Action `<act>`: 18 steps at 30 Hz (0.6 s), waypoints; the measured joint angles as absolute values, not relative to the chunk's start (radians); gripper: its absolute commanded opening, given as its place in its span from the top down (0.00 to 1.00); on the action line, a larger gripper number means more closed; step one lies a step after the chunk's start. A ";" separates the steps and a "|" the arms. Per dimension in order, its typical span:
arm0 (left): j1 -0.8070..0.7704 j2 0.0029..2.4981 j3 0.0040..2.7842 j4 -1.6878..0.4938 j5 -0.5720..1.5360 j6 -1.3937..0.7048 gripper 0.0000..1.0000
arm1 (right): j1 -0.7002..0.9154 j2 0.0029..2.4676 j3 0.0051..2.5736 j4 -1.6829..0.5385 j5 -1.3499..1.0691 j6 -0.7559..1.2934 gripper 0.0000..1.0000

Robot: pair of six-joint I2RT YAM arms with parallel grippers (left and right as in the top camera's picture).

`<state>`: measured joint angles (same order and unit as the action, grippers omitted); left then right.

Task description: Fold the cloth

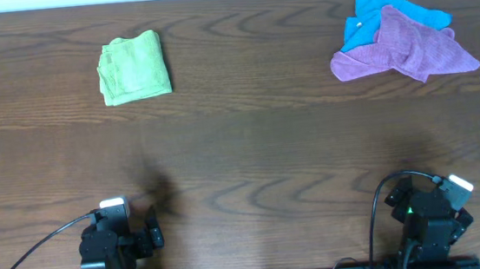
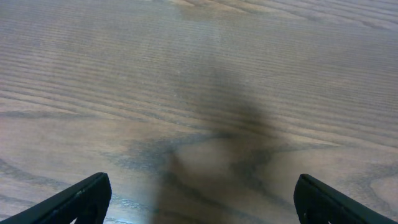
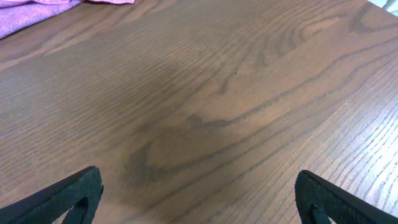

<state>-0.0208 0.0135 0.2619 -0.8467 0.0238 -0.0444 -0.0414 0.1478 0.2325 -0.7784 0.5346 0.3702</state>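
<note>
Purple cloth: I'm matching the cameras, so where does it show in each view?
Overhead: purple cloth far right at the back, crumpled, overlapping a blue cloth.
Left wrist: not in it.
Right wrist: its edge in the top left corner.
Shared landmark: the wood-grain table.

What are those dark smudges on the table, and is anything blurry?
Overhead: soft shadows on the table, darkest ahead of the left gripper. Left wrist: a dark shadow mid-frame, edges fuzzy. Right wrist: fainter shadow, wood grain sharp.
</note>
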 measured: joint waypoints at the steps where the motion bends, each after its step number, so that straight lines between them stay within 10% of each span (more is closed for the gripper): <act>1: -0.021 0.014 0.262 -0.847 0.024 -0.044 0.05 | -0.041 0.148 0.233 -0.779 0.535 0.370 0.01; 18: -0.021 0.014 0.262 -0.847 0.024 -0.044 0.05 | -0.041 0.148 0.233 -0.778 0.504 0.371 0.01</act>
